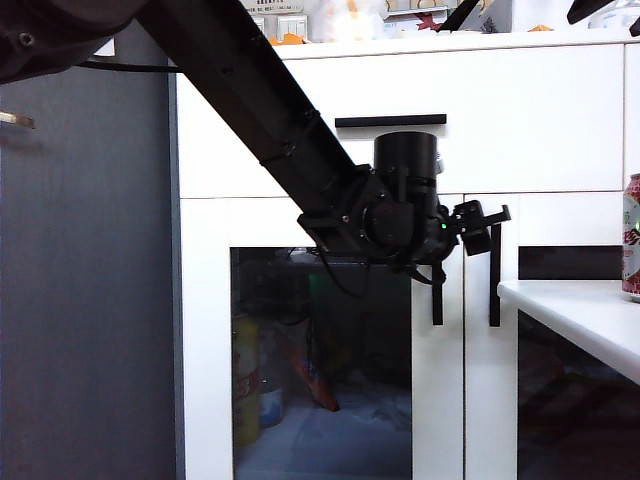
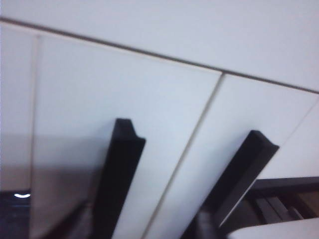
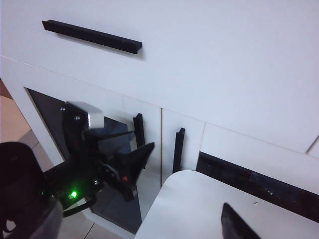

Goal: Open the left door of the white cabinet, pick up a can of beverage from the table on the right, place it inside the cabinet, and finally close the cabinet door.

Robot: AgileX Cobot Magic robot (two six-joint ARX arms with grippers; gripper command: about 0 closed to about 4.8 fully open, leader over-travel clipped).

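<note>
Hovering at the upper edge of the two dark-glass doors, just under the drawer front: left gripper (image 1: 478, 228), black two-finger, pointing toward the gap where the doors meet. Its jaws seem parted with nothing between them, though no view shows the opening cleanly. Target item: vertical black bar handle (image 1: 437, 290) along the right edge of the white-framed left door (image 1: 325, 350), long axis upright, door shut. The handle hangs below and slightly left of the fingertips, so the coming move probably calls for a drop and a small leftward shift; the twin handle (image 1: 494, 275) lies equally near and could be taken by mistake. Right gripper (image 3: 234, 224): one dark fingertip visible above the white tabletop (image 3: 199, 209), apparently open and empty. Red can with white label (image 1: 631, 238): upright at the table's far right edge, nearer the right arm.
</note>
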